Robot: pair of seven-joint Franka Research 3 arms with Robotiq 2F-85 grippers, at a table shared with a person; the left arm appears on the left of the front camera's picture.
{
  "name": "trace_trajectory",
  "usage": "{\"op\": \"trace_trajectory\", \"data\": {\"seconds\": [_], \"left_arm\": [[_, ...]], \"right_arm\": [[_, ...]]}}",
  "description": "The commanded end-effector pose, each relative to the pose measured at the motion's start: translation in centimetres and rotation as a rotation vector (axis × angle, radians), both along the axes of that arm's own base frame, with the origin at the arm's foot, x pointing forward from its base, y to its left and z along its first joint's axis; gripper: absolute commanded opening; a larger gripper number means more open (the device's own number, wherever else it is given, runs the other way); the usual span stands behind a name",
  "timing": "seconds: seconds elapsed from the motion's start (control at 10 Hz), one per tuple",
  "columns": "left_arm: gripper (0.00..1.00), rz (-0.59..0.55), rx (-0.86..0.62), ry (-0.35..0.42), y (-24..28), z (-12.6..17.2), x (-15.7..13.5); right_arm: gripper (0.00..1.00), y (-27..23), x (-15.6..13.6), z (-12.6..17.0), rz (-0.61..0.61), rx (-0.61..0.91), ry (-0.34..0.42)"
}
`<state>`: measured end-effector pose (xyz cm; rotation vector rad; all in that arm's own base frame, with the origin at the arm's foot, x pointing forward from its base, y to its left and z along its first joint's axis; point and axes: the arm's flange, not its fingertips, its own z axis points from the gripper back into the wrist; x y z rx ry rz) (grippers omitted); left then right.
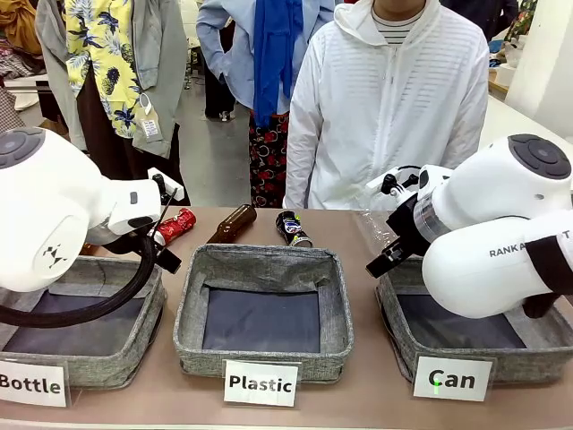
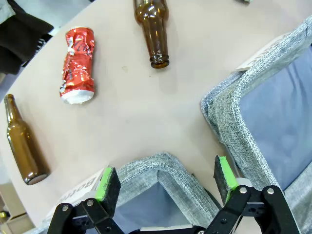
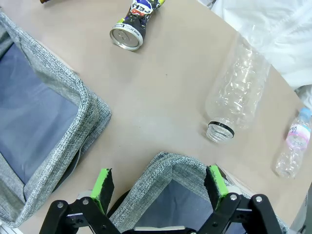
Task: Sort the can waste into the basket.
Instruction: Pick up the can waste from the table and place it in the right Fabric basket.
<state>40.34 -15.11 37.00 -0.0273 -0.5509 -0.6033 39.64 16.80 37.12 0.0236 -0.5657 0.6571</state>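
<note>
- Left gripper (image 2: 165, 178): fingers wide apart, holding nothing, above a grey basket corner.
- Right gripper (image 3: 159, 180): fingers wide, empty, also above a basket corner.
- Crushed red can (image 2: 77, 66) lies on the worktop (image 2: 146, 112), near a brown bottle (image 2: 155, 29).
- Black can (image 3: 134, 24) lies on the worktop behind the Plastic basket (image 1: 264, 260).
- Can basket (image 1: 528, 365) is at the robot's right, both cans outside it.

Crumpled glossy red metal can (image 2: 77, 66), rough grey woven cloth basket (image 1: 396, 331), smooth matt table (image 2: 146, 112)
</note>
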Motion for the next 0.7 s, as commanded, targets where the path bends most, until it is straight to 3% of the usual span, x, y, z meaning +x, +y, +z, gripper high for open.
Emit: {"op": "trace_trajectory", "data": {"seconds": [0.0, 0.1, 0.2, 0.4, 0.5, 0.6], "left_arm": [[1.0, 0.0, 0.0, 0.0, 0.0, 0.0, 0.0], [1.0, 0.0, 0.0, 0.0, 0.0, 0.0, 0.0], [1.0, 0.0, 0.0, 0.0, 0.0, 0.0, 0.0], [1.0, -0.148, -0.137, 0.021, -0.7, 5.9, -4.0], [1.0, -0.203, -0.212, 0.119, -2.5, 9.5, -6.7], [1.0, -0.196, -0.285, 0.192, -1.2, 12.2, -8.2]], "right_arm": [[1.0, 0.0, 0.0, 0.0, 0.0, 0.0, 0.0], [1.0, 0.0, 0.0, 0.0, 0.0, 0.0, 0.0], [1.0, 0.1, -0.5, 1.5, 0.075, 0.012, 0.012], [1.0, -0.2, -2.8, 6.2, 0.126, 0.021, -0.011], [1.0, -0.7, -4.1, 8.6, 0.127, 0.074, -0.02], [1.0, -1.5, -5.3, 10.9, 0.112, 0.206, 0.034]]}}
